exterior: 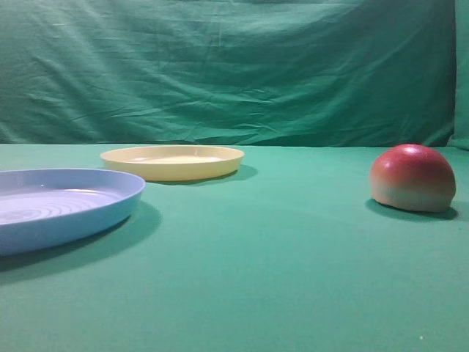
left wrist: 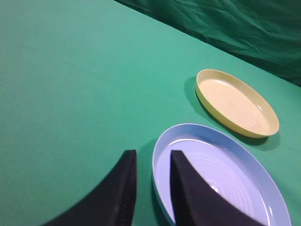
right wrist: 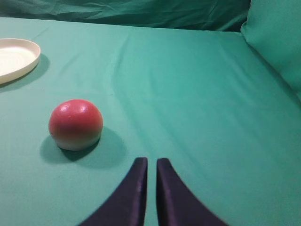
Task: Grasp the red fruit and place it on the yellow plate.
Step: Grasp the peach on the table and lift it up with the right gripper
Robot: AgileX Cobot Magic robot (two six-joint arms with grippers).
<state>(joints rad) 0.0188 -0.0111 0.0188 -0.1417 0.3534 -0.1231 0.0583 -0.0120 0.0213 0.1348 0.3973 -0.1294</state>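
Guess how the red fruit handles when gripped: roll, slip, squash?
The red fruit sits flat-side down, so it probably won't roll if nudged. Its glossy dome could slip between narrow fingers; gripping low on the sides looks safer. It looks like a rigid, light fake, though firmness can't be seen.

Low exterior view faces the backdrop; both wrist views look down, sharing the yellow plate [exterior: 173,161].
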